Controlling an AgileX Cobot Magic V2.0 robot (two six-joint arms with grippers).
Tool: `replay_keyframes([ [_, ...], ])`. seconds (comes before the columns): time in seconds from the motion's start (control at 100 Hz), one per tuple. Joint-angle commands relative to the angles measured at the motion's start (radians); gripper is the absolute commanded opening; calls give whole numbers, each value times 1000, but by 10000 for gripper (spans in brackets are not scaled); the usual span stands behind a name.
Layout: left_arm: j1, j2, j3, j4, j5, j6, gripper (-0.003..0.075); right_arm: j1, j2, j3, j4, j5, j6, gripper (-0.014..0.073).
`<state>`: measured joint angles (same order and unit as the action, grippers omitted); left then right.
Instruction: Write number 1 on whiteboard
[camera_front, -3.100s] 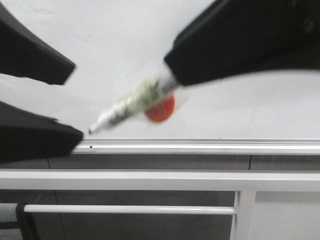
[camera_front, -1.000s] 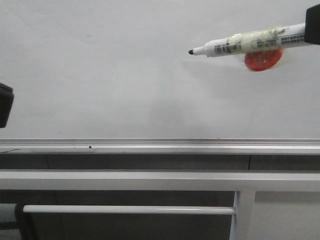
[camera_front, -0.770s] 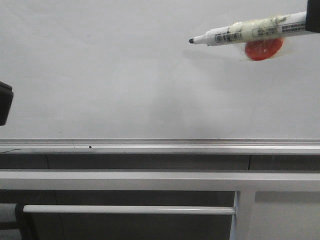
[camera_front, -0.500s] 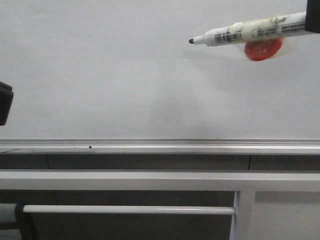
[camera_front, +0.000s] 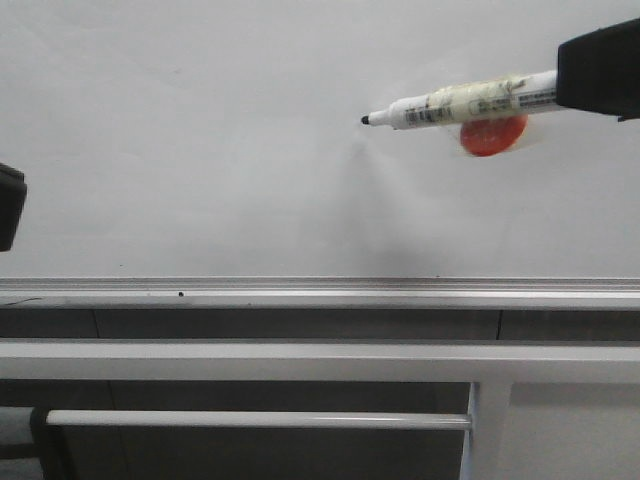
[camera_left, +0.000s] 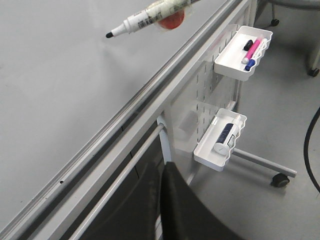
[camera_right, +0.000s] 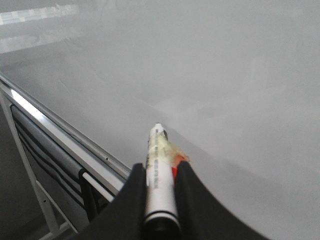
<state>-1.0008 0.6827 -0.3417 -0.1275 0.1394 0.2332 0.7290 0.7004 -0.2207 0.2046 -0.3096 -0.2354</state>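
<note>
Front view first: the whiteboard (camera_front: 200, 150) fills pretty much the whole upper part of the frame down to its silver rail, and it's blank, so no number 1 anywhere yet, just a tiny dot on the rail. The right claw (camera_front: 600, 75) comes in at the upper right, clenched on the marker (camera_front: 460, 102), which has a red blob (camera_front: 493, 135) taped under it. The tip points toward frame centre, and I honestly can't tell if it's touching the board or just off it.

What could go wrong, my guess: the pen lies at a shallow angle to the board, so pressing in could make the tip skid or the marker pivot in the grip, giving a wobbly or faint stroke. That red blob might also rub the board before the tip does.

The left claw (camera_front: 8, 205) is only a dark sliver at the left edge; can't tell if it's clenched or not.

Left wrist view adds stuff the front misses: side trays (camera_left: 244, 46) with spare pens at upper right. Right wrist view shows both fingers (camera_right: 192, 195) squeezing the barrel.
</note>
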Motion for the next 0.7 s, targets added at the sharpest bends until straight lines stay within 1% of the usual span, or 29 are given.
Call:
replay_keyframes([
  [0.0, 2, 0, -27, -12, -76, -11, -20, -9, 23, -31, -1, -90, -11, -43],
  [0.15, 2, 0, -27, -12, -76, -11, -20, -29, 53, -31, 5, -90, -11, -43],
  [0.44, 2, 0, -27, -12, -76, -11, -20, -29, 146, -31, 11, -101, -11, -43],
  [0.69, 2, 0, -27, -12, -76, -11, -20, -29, 221, -31, 33, -147, -11, -43],
])
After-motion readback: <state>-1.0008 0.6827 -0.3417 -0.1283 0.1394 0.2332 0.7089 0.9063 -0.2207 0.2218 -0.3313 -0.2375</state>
